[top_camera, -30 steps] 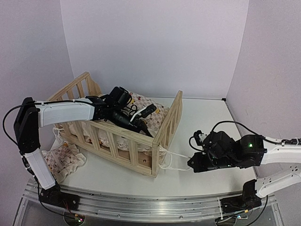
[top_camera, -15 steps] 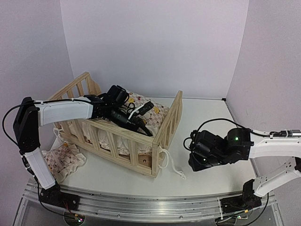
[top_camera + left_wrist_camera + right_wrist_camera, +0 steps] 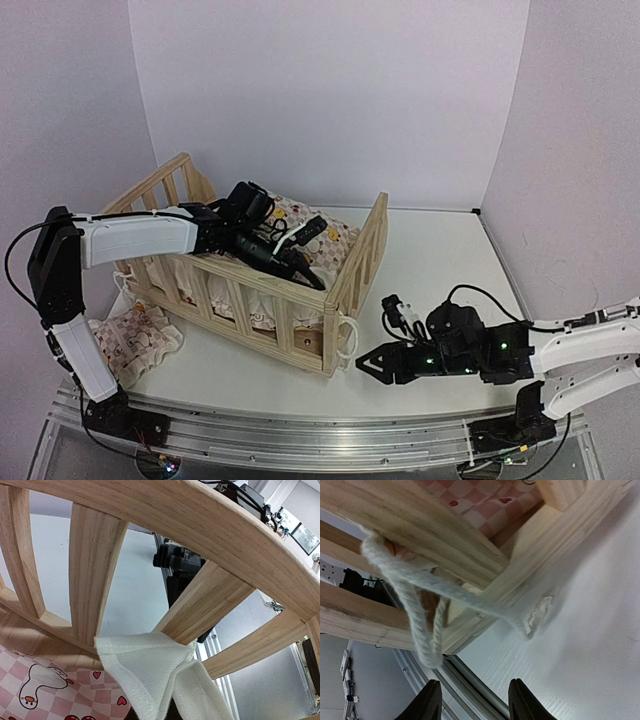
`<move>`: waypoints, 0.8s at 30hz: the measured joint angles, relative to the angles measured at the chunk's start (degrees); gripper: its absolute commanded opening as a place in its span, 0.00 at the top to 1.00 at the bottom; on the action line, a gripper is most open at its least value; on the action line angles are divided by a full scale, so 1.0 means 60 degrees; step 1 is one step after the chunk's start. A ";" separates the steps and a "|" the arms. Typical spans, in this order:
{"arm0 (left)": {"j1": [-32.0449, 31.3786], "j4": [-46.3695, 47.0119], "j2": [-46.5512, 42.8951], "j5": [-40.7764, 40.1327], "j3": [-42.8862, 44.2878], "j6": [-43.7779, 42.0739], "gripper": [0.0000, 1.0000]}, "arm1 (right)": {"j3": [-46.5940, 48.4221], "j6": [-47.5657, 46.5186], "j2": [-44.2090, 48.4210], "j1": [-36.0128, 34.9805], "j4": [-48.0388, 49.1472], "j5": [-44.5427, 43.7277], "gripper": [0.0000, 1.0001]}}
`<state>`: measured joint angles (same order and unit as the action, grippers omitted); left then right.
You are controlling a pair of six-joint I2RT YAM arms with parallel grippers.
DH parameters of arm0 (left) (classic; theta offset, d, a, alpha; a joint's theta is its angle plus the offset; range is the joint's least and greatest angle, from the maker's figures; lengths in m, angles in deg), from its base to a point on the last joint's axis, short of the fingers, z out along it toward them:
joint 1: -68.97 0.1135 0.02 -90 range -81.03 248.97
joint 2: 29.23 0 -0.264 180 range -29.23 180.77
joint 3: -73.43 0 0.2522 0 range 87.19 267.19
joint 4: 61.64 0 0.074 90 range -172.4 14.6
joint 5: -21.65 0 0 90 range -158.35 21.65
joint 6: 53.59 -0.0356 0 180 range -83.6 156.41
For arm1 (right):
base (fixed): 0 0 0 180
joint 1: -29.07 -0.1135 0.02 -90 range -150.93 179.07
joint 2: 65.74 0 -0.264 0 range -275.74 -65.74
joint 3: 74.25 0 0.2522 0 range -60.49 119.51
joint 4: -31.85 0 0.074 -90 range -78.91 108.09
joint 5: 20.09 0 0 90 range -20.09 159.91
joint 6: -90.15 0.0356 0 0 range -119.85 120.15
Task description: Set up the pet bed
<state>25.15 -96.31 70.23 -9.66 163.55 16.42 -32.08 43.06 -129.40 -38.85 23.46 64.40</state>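
The light pine pet bed frame (image 3: 335, 290) stands left of centre, with the pink-white checked cushion (image 3: 305, 222) lying inside it. My left gripper (image 3: 296, 264) reaches over the near rail into the bed. In the left wrist view it is shut on the cushion's white ruffle (image 3: 145, 672), close to the slats (image 3: 92, 575); its fingers are almost hidden by the cloth. My right gripper (image 3: 363, 365) is open and empty above the table by the bed's front right corner. In the right wrist view its fingertips (image 3: 431, 700) sit below a white tie string (image 3: 417, 625) looped round the rail.
A second small checked pillow (image 3: 135, 340) lies on the table outside the bed's left end. The metal rail (image 3: 300, 435) runs along the near table edge. White walls close in the back and both sides.
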 measured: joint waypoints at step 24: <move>0.0000 0.0042 -0.0014 -0.0041 0.0000 0.0016 0.69 | 0.0009 -0.0404 -0.1224 0.0000 0.2815 -0.0098 1.00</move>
<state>25.15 -96.06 70.14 -9.90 163.55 16.51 -32.02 40.63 -136.74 -38.85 40.35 63.81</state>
